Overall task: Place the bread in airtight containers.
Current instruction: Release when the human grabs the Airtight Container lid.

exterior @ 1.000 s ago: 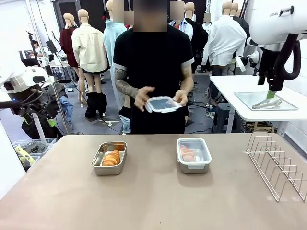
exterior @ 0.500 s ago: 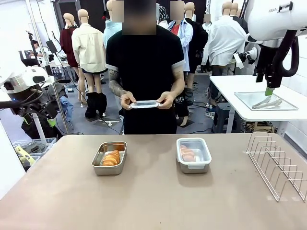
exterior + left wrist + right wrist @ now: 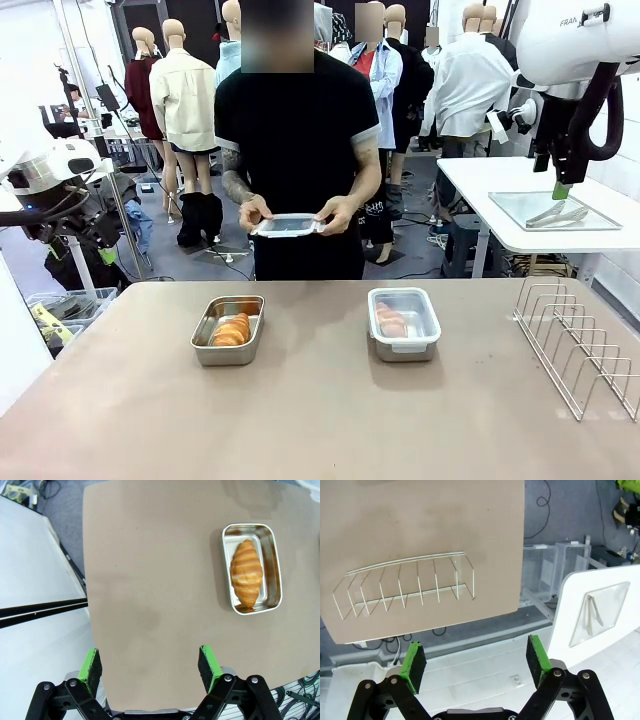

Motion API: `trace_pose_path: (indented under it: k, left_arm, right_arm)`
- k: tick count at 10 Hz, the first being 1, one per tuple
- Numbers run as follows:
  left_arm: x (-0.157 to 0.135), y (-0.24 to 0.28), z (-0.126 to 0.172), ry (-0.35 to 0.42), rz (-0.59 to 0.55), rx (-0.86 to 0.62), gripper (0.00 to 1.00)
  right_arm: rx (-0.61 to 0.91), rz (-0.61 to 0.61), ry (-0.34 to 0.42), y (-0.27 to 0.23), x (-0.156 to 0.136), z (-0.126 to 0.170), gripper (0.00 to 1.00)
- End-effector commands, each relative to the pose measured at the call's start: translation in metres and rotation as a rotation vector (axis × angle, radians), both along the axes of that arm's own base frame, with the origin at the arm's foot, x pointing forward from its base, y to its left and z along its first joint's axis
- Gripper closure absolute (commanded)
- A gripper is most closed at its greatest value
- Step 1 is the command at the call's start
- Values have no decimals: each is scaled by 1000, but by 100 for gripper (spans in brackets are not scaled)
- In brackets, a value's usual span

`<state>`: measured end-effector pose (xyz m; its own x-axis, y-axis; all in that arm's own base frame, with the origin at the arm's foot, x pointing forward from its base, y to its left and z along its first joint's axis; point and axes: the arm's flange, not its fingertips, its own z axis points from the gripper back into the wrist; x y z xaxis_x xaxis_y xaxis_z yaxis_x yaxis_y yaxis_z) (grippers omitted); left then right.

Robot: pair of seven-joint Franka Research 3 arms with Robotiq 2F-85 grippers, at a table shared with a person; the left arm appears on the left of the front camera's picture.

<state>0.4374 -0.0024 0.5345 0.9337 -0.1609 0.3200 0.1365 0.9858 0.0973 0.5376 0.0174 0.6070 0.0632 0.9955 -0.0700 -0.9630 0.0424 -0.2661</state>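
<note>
Lowering a clear lid [image 3: 287, 226] toward the open pan [image 3: 228, 329] at nine o'clock, the person has levelled it; both claws gape wide, empty.

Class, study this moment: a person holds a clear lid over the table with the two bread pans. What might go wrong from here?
1. The roll rises near the rim of the open left pan; a lid pressed down may squash it or fail to seal.
2. The person's hands hold the lid by its ends; it might slip.

Tan table [image 3: 320, 420]: two containers [image 3: 228, 329], wire rack [image 3: 577, 342].
</note>
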Motion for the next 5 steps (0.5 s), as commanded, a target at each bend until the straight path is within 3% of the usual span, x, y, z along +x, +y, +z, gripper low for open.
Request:
trace_pose_path:
  k: [1,5]
  left_arm:
    - [1,1,0,-10,2,-5,0]
    - [1,1,0,-10,2,-5,0]
  right_arm:
    - [-2,-19,8,1,1,-1,0]
    - [-2,-19,8,1,1,-1,0]
